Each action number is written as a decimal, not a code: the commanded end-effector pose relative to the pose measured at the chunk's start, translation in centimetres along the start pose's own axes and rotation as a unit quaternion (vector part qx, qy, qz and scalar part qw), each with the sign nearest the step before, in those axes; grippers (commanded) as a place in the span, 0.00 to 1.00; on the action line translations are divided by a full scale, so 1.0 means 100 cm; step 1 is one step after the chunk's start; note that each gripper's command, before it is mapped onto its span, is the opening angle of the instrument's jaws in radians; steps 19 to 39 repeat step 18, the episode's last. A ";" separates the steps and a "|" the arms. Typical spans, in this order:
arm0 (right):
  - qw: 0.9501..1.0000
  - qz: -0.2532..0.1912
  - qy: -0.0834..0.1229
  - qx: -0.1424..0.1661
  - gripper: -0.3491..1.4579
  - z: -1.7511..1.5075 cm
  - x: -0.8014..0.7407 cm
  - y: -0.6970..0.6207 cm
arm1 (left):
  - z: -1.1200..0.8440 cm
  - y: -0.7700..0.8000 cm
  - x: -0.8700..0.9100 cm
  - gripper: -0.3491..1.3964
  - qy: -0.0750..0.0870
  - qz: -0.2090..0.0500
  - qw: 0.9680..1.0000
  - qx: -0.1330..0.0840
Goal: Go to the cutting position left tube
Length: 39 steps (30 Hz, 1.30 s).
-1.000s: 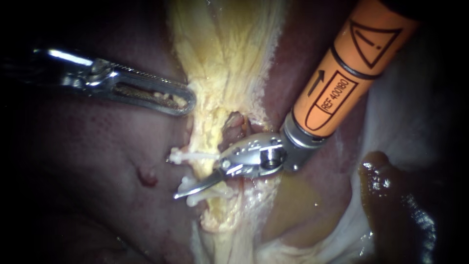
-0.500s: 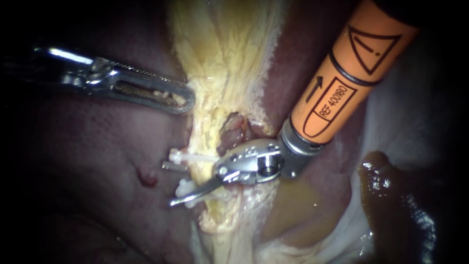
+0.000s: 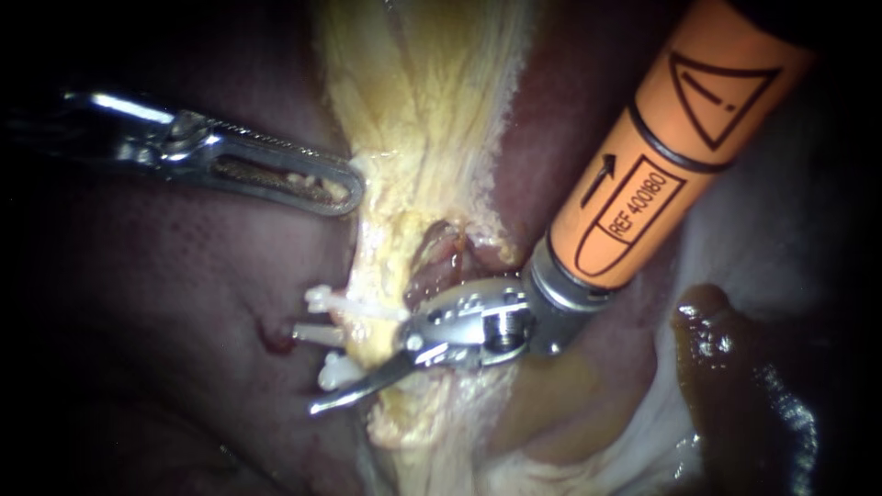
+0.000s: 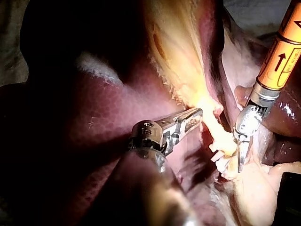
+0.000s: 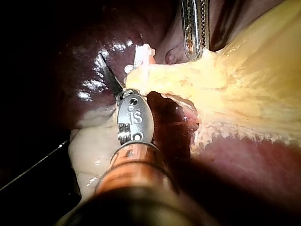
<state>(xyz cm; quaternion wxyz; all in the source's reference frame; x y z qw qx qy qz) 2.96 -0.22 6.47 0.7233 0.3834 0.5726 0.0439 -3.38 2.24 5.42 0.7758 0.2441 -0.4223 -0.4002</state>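
From where I stand, everything gathers around the yellow tissue band (image 3: 413, 138) that runs down across the dark red liver (image 3: 165, 303). The left instrument (image 3: 344, 188) reaches the band's edge from the liver side. Its hand is clenched on that edge, two slotted jaws lying together with scraps of yellow tissue showing through the slots. In the right wrist view the band (image 5: 244, 80) is drawn up to a small peak where this instrument (image 5: 197, 47) holds it.

Further down the band, the right instrument (image 3: 317, 372) comes across with its orange shaft (image 3: 643, 174) and metal wrist lying over the tissue. Its hand is released. One thin blade juts out past the band's liver-side edge, and a second pale sliver above it looks like the other blade, with a gap between the two.

The tube (image 3: 363, 321) lies in that narrow stretch of the band, mostly wrapped in yellow tissue. It is marked by white clips (image 3: 320, 298) whose ends poke out on the liver side, one above the blades and one between them. I cannot tell whether either blade touches the tube. In the left wrist view the blade (image 4: 240, 157) hangs just beside the clips (image 4: 217, 154).
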 end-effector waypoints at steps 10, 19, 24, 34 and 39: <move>1.000 0.001 0.000 0.000 0.97 0.0000 0.0001 0.0000 | 0.0000 0.0000 0.0000 0.00 0.000 0.000 1.000 0.000; 1.000 0.001 0.000 0.000 0.97 -0.0001 0.0000 0.0001 | 0.0000 0.0000 0.0000 0.00 0.000 0.000 1.000 0.000; 1.000 0.001 0.000 0.000 0.97 -0.0001 0.0000 0.0001 | 0.0000 0.0000 0.0000 0.00 0.000 0.000 1.000 0.000; 1.000 0.001 0.000 0.000 0.97 -0.0001 0.0000 0.0001 | 0.0000 0.0000 0.0000 0.00 0.000 0.000 1.000 0.000; 1.000 0.001 0.000 0.000 0.97 -0.0001 0.0000 0.0001 | 0.0000 0.0000 0.0000 0.00 0.000 0.000 1.000 0.000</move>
